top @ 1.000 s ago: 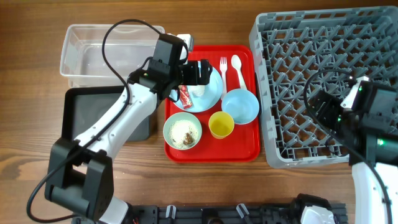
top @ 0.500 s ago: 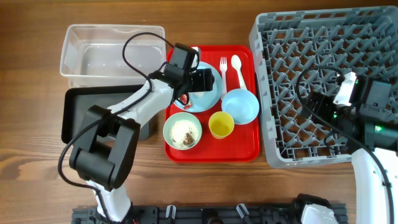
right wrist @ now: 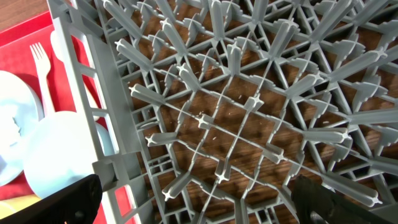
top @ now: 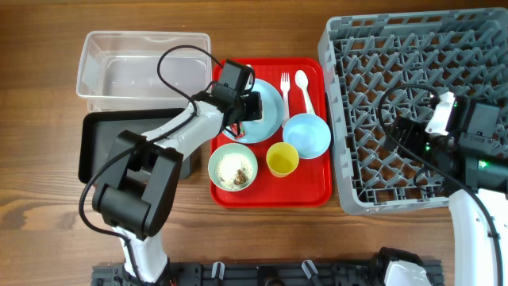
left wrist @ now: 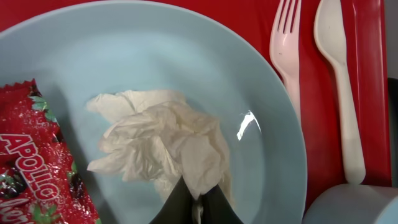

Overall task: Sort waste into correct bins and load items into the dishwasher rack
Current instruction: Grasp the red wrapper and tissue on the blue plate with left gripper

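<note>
My left gripper (left wrist: 198, 202) is shut on the near edge of the white crumpled tissue (left wrist: 161, 146), which lies on the light-blue plate (left wrist: 186, 50). The red-and-white wrapper (left wrist: 37, 162) lies on the plate's left side. In the overhead view the left gripper (top: 248, 111) hides the tissue. A white fork (top: 285, 91) and spoon (top: 302, 87) lie beside the plate. The pale-green bowl (top: 233, 167) holds crumbly scraps. My right gripper (right wrist: 199, 205) hangs open over the grey dishwasher rack (top: 373, 79), holding nothing.
The red serving tray (top: 309, 187) also carries a light-blue bowl (top: 307, 135) and a yellow cup (top: 282, 159). The clear tub (top: 143, 67) and black tray (top: 111, 147) stand left of it. The left arm's cable loops over the tub.
The left jaws went from open to shut on the tissue, having settled over the plate. The right wrist shifted a second ago and has been still since.
</note>
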Robot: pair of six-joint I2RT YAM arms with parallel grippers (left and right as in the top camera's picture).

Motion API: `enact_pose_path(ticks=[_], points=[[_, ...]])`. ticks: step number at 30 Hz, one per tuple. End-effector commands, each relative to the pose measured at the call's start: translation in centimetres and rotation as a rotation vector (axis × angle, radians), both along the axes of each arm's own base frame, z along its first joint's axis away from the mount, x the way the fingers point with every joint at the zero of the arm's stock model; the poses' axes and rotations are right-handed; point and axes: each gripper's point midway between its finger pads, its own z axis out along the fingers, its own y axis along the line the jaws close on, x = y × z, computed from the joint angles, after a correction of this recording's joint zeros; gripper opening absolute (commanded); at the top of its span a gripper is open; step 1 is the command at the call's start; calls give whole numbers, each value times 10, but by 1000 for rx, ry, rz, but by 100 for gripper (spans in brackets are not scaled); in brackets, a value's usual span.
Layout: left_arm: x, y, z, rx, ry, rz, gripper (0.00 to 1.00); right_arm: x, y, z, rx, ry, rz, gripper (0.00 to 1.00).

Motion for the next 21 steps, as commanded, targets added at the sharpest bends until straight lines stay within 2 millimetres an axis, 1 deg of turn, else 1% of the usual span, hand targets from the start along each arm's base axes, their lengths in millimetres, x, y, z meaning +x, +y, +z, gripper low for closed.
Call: enact_pose_path(ticks=[1,2,3,5,6,7,9,10,11,12,15,16,18,20,21], points=[[1,-4,-2,9,-3,-6,4,4,1,5,4,-15,21,100],[1,-4,1,6,-8,-6,4,4,1,5,4,-15,21,100],[3,-4,10,-3,-27,-5,4,4,1,5,4,-15,21,100],[11,-4,50,-42,-109,3,4,4,1,5,4,-15,21,100],[18,3,72,-46,-168,26,4,4,1,5,4,-15,21,100],[24,13,88,-35,-214,63,4,4,1,5,4,-15,21,100],[41,52,121,1,-304,176,4,4,1,5,4,-15,21,100],[45,66,128,2,-320,209,4,4,1,5,4,-15,21,100],[52,86,132,5,-327,251,4,4,1,5,4,-15,21,100],[58,108,131,13,-326,298,4,4,1,5,4,-15,21,100],[68,151,130,29,-323,387,6,4,1,5,4,-15,21,100],[69,158,129,32,-321,403,9,4,1,5,4,-15,21,100],[68,169,127,40,-311,424,12,4,1,5,4,-15,21,100],[69,172,127,41,-309,430,27,4,1,5,4,-15,21,100],[68,172,127,41,-309,430,44,4,1,5,5,-15,21,100]])
